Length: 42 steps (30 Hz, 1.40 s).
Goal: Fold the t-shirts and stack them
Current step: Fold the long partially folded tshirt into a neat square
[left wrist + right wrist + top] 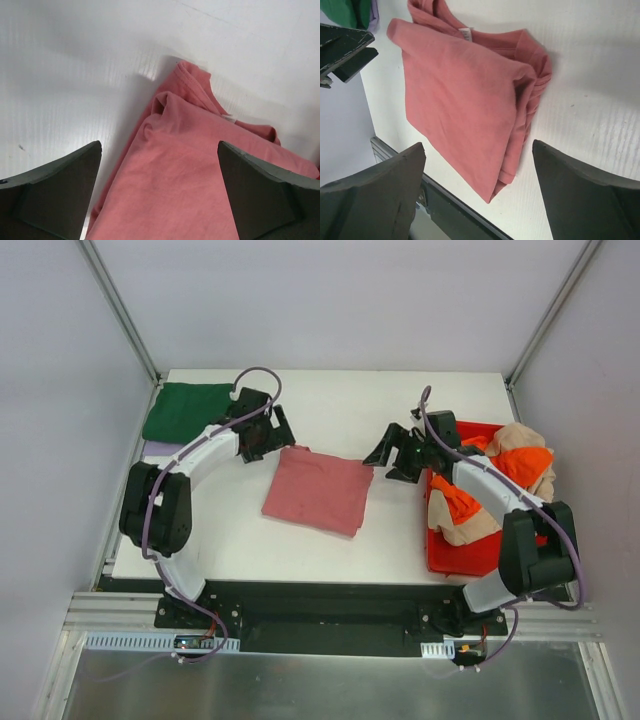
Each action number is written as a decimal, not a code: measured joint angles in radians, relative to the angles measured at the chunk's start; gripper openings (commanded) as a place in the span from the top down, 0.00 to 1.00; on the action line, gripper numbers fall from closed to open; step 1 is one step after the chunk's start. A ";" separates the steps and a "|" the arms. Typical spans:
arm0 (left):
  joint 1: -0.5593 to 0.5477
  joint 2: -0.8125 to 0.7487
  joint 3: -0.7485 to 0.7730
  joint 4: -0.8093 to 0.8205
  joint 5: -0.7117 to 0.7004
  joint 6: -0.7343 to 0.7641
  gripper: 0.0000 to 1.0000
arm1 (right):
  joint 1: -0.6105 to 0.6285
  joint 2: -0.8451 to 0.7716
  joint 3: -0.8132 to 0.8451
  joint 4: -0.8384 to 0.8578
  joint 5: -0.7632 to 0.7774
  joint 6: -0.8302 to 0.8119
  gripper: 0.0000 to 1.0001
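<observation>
open hand [159,192] above rose-red t-shirt [200,170]

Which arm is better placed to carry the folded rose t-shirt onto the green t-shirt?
Left, probably. The left end effector, open, hovers at the far left corner of the rose t-shirt, between it and the green t-shirt. The right end effector, also open, sits on the opposite side, by the red bin.

White bench [400,400], and dead centre lies the rose-red t-shirt [318,490], folded into a rough square, flat on the surface. Far-left corner: the dark green t-shirt [185,410], folded, a sliver of lilac t-shirt [158,449] showing beneath it. At the right edge sits the red bin [445,555].
</observation>
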State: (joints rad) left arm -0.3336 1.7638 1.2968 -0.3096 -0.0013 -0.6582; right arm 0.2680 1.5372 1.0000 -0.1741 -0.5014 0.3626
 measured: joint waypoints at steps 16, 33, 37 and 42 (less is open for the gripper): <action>-0.052 -0.065 -0.056 0.093 0.240 0.024 0.01 | 0.171 0.033 0.000 0.222 0.023 0.055 0.04; -0.052 0.234 0.095 0.106 0.288 0.024 0.01 | 0.127 0.271 0.023 0.253 0.075 0.018 0.04; -0.052 0.212 0.047 0.142 0.289 0.022 0.01 | 0.121 0.274 0.043 0.229 0.104 -0.016 0.04; -0.061 0.097 -0.108 0.166 0.290 0.025 0.01 | 0.123 0.266 0.061 0.173 0.151 -0.083 0.04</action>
State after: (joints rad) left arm -0.3943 1.8606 1.1885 -0.1436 0.2882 -0.6334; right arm 0.3908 1.8027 1.0611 -0.0010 -0.3500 0.2798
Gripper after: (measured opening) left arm 0.990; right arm 0.960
